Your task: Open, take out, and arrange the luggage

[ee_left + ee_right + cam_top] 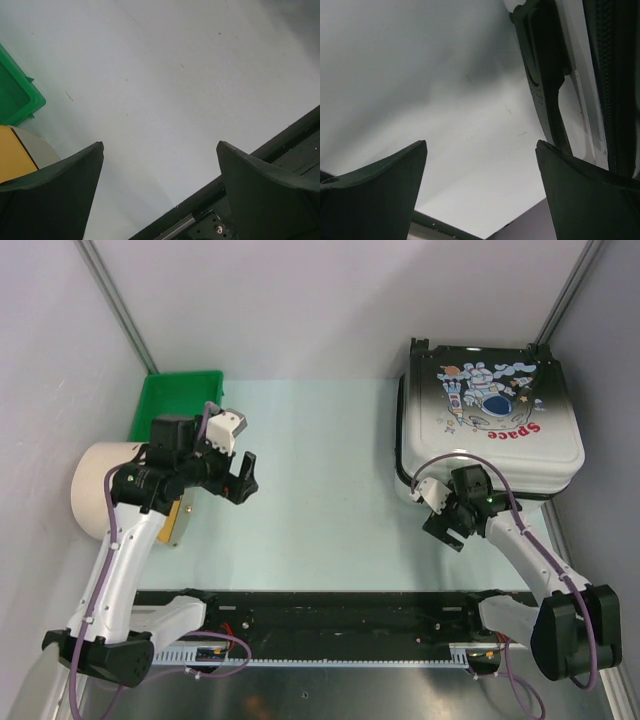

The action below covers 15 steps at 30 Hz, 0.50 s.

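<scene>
Both left gripper [243,478] and right gripper [445,530] spread empty fingers; closed luggage [490,410] sits just ahead of the right pair, zipper [603,60] likely next.

top external: we look steeply down from the near side, whole desk [320,490] in frame | left wrist: close to desk, past left end effector [160,145], shares green tray [15,95] corner with top | right wrist: close, low, shares luggage [572,107] edge with top
</scene>
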{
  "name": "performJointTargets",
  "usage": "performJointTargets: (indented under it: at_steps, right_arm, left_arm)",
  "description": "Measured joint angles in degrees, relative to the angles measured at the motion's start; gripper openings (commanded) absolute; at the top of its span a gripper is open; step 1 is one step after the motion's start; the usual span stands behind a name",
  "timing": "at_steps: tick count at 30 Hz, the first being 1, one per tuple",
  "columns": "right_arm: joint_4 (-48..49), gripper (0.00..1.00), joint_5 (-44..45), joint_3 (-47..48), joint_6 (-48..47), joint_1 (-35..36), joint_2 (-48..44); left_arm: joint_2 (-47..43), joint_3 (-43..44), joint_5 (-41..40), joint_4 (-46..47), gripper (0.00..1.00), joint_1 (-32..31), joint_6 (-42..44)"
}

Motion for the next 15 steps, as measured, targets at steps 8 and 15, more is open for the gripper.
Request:
performJointTargets:
  at_steps: [8, 15]
  right_arm:
    - [4.94, 0.96, 3.8, -2.82, -3.19, 0.94, -1.57]
    - [8.96, 0.96, 5.2, -4.28, -6.62, 1.18, -4.39]
  left_arm:
    - [0.0, -1.42, 0.52, 0.87, 1.0, -0.57, 0.02]
    - [0.07, -1.84, 1.01, 1.81, 1.0, -1.07, 0.02]
